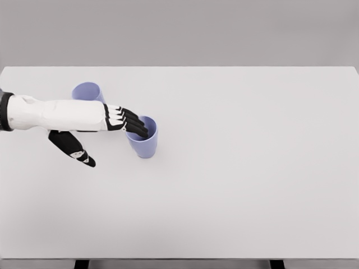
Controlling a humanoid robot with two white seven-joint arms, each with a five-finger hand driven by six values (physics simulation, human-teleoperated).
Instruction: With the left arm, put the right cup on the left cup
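Note:
Two lavender-blue cups stand on the white table [235, 168]. The right cup [145, 143] is upright left of the table's middle. The left cup [86, 90] stands farther back and left, its lower part hidden behind my white forearm. My left hand [119, 133] reaches in from the left edge. Its black fingers [133, 124] stretch over the near rim of the right cup, their tips at or just inside the opening. The thumb [76, 150] splays down and right, well away from the cup. Nothing is grasped.
The table's back edge runs along the top of the view and its front edge along the bottom. Only the two cups and my arm show on it. No right arm shows.

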